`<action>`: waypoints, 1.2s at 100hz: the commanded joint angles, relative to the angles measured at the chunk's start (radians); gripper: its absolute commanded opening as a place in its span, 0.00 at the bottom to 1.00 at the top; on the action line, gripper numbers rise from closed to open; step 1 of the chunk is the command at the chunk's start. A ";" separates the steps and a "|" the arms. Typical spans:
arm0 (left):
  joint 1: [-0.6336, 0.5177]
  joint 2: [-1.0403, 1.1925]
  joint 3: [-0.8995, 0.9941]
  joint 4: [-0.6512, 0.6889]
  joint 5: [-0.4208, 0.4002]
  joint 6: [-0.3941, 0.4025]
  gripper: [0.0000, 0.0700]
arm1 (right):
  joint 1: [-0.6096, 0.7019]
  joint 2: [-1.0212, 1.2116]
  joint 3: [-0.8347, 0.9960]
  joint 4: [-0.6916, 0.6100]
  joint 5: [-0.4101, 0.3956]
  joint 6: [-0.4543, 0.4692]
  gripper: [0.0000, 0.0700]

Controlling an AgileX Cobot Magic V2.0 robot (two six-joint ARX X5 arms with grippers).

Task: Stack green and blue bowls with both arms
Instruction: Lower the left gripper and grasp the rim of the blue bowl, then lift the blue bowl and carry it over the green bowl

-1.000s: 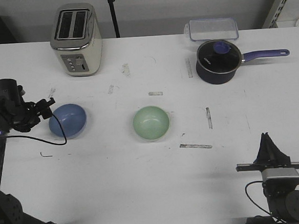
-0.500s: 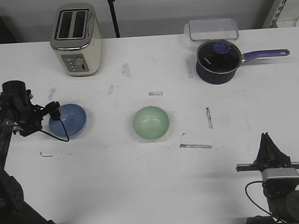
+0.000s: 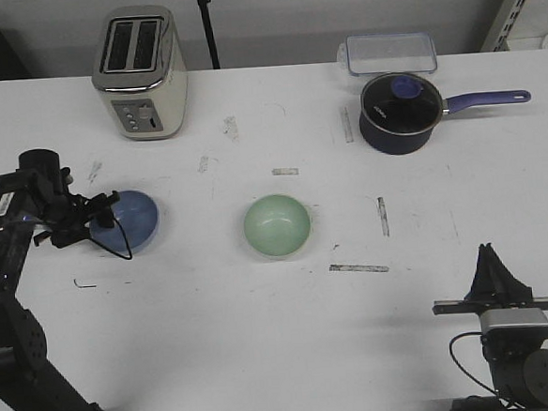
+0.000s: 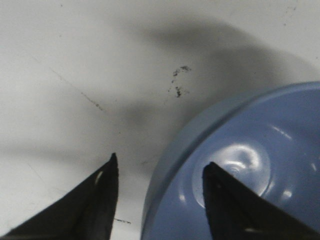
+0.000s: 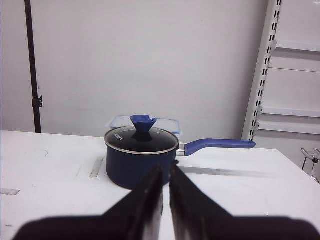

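- Fingers of the left gripper (image 4: 157, 200) stand apart and straddle the rim of the blue bowl (image 3: 128, 221), one finger outside on the table side, the other over the inside — set, I'd judge, for a pinch on the bowl wall so it can be lifted.
- Blue bowl sits at the left of the table (image 3: 283, 336), upright, well apart from the green bowl (image 3: 277, 226), which waits near the middle with nothing touching it — a sensible landing spot for the stack.
- Right gripper (image 5: 165, 200) is parked high at the near right edge, its fingers nearly together with only a thin slit between, holding nothing; it points toward the saucepan (image 3: 399, 112), not either bowl.
- From the front, the left arm's wrist and cable hide the fingertips, so the straddle can't be read there; the left wrist view settles it, showing rim between the fingers and no closure yet.
- Only the front view shows both bowls together, plus the toaster (image 3: 140, 73) and plastic container (image 3: 387, 52) at the back.
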 commanded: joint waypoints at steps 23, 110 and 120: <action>-0.007 0.025 0.022 -0.006 -0.019 0.012 0.10 | 0.002 -0.001 0.003 0.011 0.000 0.016 0.02; -0.090 -0.208 0.037 -0.133 0.010 -0.018 0.00 | 0.002 -0.001 0.003 0.011 0.000 0.016 0.02; -0.151 -0.226 0.065 -0.146 0.010 -0.036 0.00 | 0.002 -0.001 0.003 0.011 0.000 0.016 0.02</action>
